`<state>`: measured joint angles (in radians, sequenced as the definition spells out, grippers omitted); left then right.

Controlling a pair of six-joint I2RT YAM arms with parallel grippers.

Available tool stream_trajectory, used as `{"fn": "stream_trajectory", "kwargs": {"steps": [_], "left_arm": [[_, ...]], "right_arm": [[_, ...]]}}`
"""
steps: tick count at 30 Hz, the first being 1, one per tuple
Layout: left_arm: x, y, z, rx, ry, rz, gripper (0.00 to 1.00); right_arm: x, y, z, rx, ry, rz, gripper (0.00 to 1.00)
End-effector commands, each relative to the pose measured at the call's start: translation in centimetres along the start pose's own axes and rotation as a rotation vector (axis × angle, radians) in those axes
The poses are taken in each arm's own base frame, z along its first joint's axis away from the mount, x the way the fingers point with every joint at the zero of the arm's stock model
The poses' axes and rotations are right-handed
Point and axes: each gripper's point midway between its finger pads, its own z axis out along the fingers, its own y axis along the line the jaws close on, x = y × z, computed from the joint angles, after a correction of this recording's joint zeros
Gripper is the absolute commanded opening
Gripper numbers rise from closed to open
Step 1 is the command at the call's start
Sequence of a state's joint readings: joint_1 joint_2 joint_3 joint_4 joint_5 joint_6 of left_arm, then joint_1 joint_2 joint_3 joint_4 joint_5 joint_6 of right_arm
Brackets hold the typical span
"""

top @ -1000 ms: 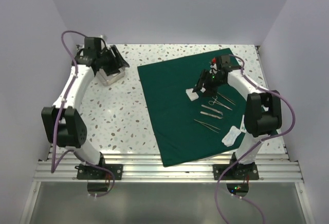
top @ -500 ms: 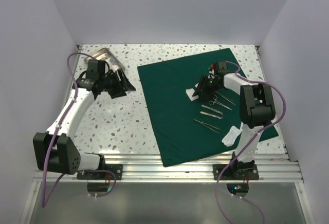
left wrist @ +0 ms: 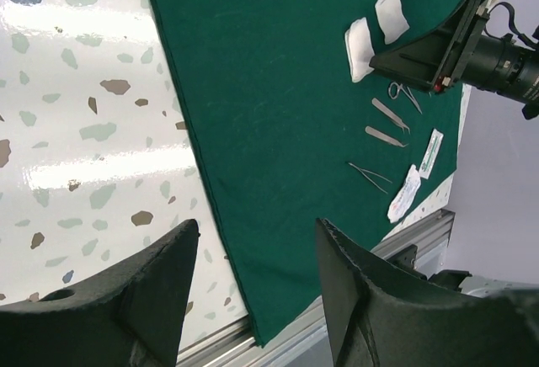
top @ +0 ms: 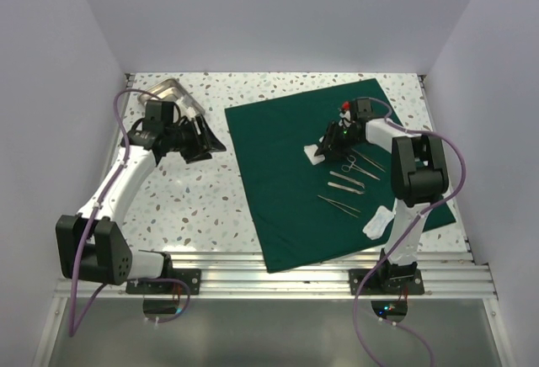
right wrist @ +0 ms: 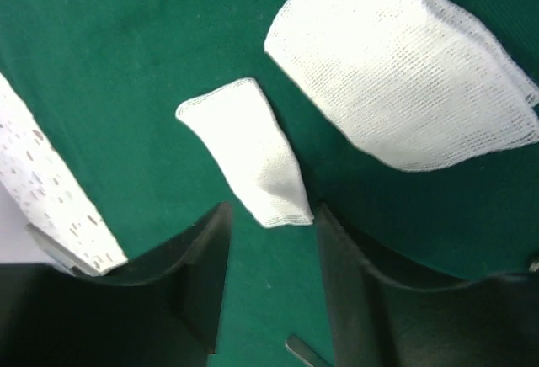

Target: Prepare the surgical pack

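Left arm [top: 122, 183] swung from tray [top: 168, 92] toward surgical pack [top: 286, 182], left tool [left wrist: 257, 228] spread, empty, right tool [right wrist: 271, 211] spread astride gauze [right wrist: 244, 144]

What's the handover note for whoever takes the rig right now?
Left gripper: jaws open, empty, over the table left of the surgical drape.
Right gripper: jaws open, low over the drape, straddling the end of the smaller gauze square; larger gauze square beside it.
Done: drape spread flat; gauze and forceps on it, packets at its edge.
To do: steel tray sits off the drape; drape not yet folded.
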<state>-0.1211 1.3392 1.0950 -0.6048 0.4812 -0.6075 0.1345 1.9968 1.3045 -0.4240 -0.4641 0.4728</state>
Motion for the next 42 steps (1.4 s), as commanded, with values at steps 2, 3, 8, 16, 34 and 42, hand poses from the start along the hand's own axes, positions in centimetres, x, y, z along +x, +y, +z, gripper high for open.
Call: {"fn": "stream_trajectory", "kwargs": {"steps": [2,3,8,16,34,42], "left_arm": [[-0.7,-0.9,0.4,0.043,-0.014,0.036,0.61],[-0.6,-0.8,0.4,0.041,-0.013,0.036,0.61],[-0.5,-0.6,0.9,0.045,0.001,0.030,0.61],[0.4,-0.2,1.6,0.058,0.027,0.031,0.61],[0.5,-0.2,1.4,0.058,0.039,0.048,0.61],[0.6,-0.3,1.5,0.065,0.044,0.056,0.61]], "right_arm": [[-1.0,-1.3,1.4,0.042,-0.013,-0.053,0.39],[-0.9,-1.2,1.3,0.043,-0.007,-0.056,0.36],[-1.9,-0.8,0.6,0.058,-0.021,-0.077,0.03],[-4.3,0.9,-3.6,0.129,-0.088,-0.190,0.00],[-7.3,1.4,-4.0,0.159,-0.155,-0.224,0.00],[-7.9,0.4,-3.8,0.201,-0.158,-0.211,0.00]]}}
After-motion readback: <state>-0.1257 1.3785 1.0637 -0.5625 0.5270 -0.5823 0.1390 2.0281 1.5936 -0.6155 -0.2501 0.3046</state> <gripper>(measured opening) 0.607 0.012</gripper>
